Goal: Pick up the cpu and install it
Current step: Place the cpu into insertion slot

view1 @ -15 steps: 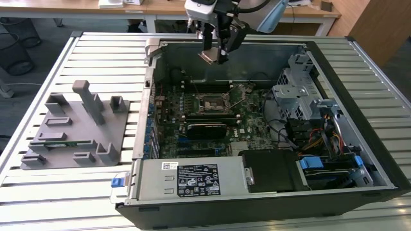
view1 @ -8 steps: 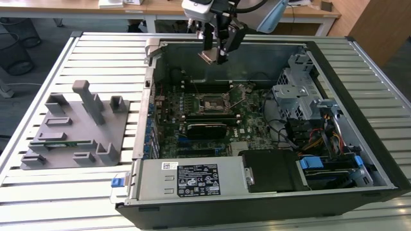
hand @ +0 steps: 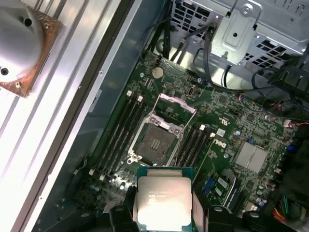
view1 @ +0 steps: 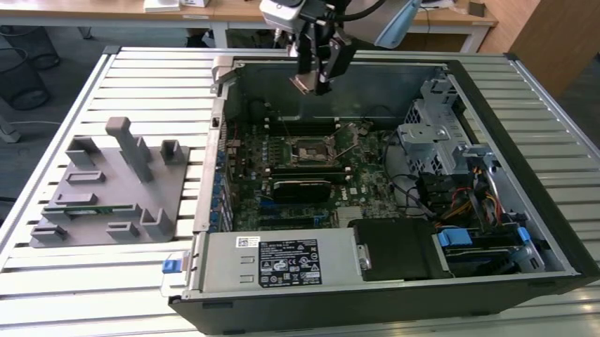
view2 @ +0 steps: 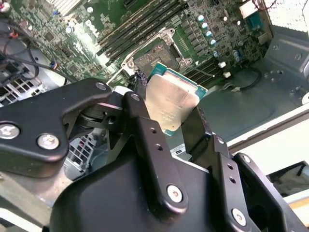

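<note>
"So, where was the cpu [hand: 163, 200]?"

"Clamped in the hand [hand: 163, 220]. The 2 black fingers [view2: 145, 130] gripped it by 2 opposite edges, and its silvery metal top faced the cameras in both wrist views. It hung in the air above the green motherboard [view1: 281, 179], not touching it."

"And the socket [hand: 155, 142]?"

"It sat near the middle of the board, a dark square with its metal frame lifted open. Long memory slots ran along 2 of its sides. In the first wrist view the cpu appeared just beside the socket, apart from it."

"What surrounded all that?"

"In the exterior view the arm reached down over the part of an open computer case [view1: 558, 210] farthest from the camera. The case lay on its side on a slatted metal table [view1: 103, 288]. Toward the exterior view's left, on the same table, stood a grey holder block [view1: 140, 175] with several slots. A narrow green memory stick [view1: 89, 208] lay in 1 of them. A metal drive cage [view1: 436, 133] and cables occupied the case's side toward the exterior view's right."
</note>
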Controlling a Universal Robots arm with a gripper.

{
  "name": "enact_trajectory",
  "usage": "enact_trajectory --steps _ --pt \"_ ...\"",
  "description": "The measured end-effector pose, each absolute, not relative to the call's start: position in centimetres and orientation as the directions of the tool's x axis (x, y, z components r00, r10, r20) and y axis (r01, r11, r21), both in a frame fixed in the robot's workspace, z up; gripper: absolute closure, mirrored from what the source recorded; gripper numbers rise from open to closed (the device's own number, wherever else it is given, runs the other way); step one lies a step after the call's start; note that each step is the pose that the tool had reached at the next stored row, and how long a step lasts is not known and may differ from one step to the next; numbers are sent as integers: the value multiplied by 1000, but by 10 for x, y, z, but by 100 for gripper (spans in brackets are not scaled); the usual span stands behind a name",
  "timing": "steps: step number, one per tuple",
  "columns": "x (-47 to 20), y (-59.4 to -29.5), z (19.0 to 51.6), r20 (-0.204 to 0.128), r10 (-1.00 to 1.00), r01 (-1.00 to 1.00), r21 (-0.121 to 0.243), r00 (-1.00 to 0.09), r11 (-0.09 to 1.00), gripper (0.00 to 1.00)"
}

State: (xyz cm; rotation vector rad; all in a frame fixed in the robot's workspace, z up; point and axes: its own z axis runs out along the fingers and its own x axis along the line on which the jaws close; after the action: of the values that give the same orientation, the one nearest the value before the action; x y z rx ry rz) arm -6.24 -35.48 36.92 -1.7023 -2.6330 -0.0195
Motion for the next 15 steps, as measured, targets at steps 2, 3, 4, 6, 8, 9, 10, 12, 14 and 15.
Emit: enact_trajectory --steps 2,3,4,6,8,9,10,12,14,15 --pt "-62 -355 368 12 927 927 7 -376 376 46" --pt "-62 -355 367 12 933 933 7 -359 359 46" --pt "-62 -355 366 12 939 940 7 -342 342 46" --pt "-62 -355 364 12 951 951 7 -308 308 46" --pt "-62 -355 363 12 962 962 7 -273 273 46" --pt "-62 -355 362 12 966 966 7 -258 258 46" --pt "-63 -354 361 12 969 969 7 -247 247 46" --pt "-63 -352 359 12 970 970 7 -242 242 46" --pt "-62 -351 356 15 970 970 8 -242 242 46" --pt "-62 -351 354 15 970 971 8 -241 241 46"
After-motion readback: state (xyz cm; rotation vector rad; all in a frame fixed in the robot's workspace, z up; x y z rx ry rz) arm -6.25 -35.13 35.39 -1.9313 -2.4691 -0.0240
